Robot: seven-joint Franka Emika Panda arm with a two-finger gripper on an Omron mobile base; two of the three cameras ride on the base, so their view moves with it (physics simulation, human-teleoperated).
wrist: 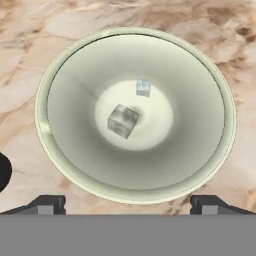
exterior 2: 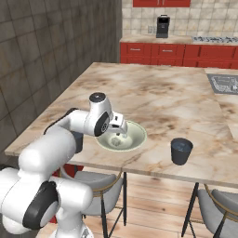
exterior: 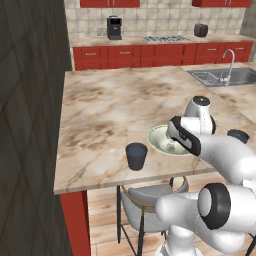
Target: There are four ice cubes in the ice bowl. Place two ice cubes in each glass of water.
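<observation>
Pincer point(wrist: 127, 202) released above wide pale cream-green round ice bowl point(wrist: 60, 65), grey translucent ice cube point(wrist: 122, 120) at centre, light blue ice cube point(wrist: 143, 88) at one o'clock of it, marble bench point(wrist: 30, 30) beneath

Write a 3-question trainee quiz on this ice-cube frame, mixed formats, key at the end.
1. True or false: the wide pale cream-green round bowl on the marble counter holds four ice cubes.
2. Multiple choice: the tool is (A) open above the bowl, (B) shut on a cube, (C) inside a dark blue-grey tumbler.
3. Fill in: beside the greyish translucent cube lies a smaller cube tinted light ____.

Key:
1. False; the hand view shows two cubes in it.
2. A; its fingertips stand wide apart, nothing between them.
3. Blue.
</observation>
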